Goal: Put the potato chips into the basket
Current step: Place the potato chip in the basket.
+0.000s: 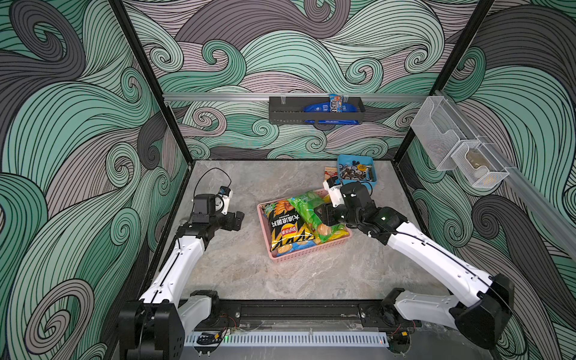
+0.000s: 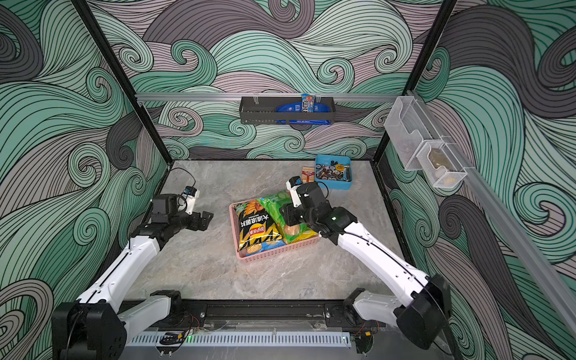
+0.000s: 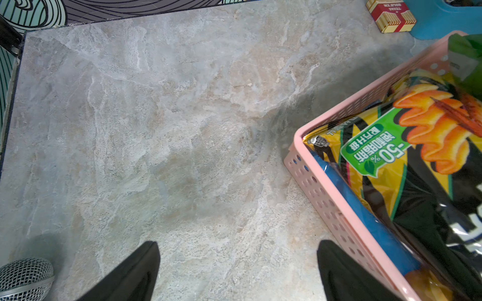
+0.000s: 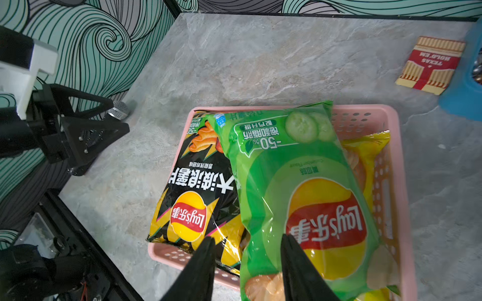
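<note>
The pink basket (image 1: 308, 251) (image 2: 274, 254) (image 4: 391, 125) (image 3: 326, 187) sits mid-table with the potato chips in it. The light green bag (image 1: 311, 215) (image 2: 282, 215) (image 4: 300, 182) lies on top, beside the black-and-yellow bag (image 1: 285, 227) (image 2: 254, 229) (image 4: 198, 195) (image 3: 417, 161). A yellow bag (image 4: 365, 156) and a blue bag (image 3: 365, 208) show underneath. My right gripper (image 1: 321, 215) (image 2: 288, 215) (image 4: 247, 237) hovers over the green bag's near end, fingers apart, open. My left gripper (image 1: 237, 219) (image 2: 205, 219) (image 3: 238, 242) stands wide open over bare table, left of the basket.
A small red box (image 1: 330, 172) (image 4: 430, 65) and a blue tray of metal hardware (image 1: 357, 174) lie behind the basket. A dark rack (image 1: 314, 110) hangs on the back wall, clear bins (image 1: 448, 146) on the right wall. A microphone (image 3: 26, 276) rests near the left arm.
</note>
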`<action>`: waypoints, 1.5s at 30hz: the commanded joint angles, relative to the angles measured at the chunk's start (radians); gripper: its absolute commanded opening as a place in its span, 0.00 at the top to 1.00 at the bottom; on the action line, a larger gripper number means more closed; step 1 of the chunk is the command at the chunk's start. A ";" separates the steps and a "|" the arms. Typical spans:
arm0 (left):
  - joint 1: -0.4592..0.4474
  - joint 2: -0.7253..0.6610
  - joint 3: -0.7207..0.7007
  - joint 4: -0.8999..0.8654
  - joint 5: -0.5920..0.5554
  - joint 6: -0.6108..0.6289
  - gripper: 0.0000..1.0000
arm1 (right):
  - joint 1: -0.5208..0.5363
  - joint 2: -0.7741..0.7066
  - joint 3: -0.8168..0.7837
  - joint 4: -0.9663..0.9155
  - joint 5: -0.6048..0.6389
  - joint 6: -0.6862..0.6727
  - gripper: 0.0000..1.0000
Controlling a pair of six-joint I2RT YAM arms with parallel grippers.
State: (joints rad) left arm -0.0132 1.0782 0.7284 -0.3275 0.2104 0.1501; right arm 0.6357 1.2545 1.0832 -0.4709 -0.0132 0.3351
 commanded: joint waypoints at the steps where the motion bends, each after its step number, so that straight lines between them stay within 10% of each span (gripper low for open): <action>1: 0.006 0.005 -0.005 -0.002 0.037 0.019 0.03 | -0.008 0.059 -0.028 0.088 -0.030 -0.049 0.61; 9: 0.007 0.004 -0.006 -0.003 0.049 0.023 0.03 | -0.007 0.165 -0.127 0.199 0.050 -0.083 0.64; 22: 0.007 0.009 -0.006 -0.005 0.052 0.025 0.03 | -0.013 -0.012 -0.103 0.185 0.050 -0.077 0.37; 45: 0.006 -0.080 -0.036 -0.031 0.265 0.112 0.05 | -0.052 0.326 -0.089 0.354 0.120 -0.076 0.49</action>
State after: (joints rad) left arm -0.0132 1.0409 0.7006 -0.3443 0.3908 0.2222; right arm 0.6041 1.5555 1.0233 -0.1219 0.0662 0.2489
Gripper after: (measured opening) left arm 0.947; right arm 0.502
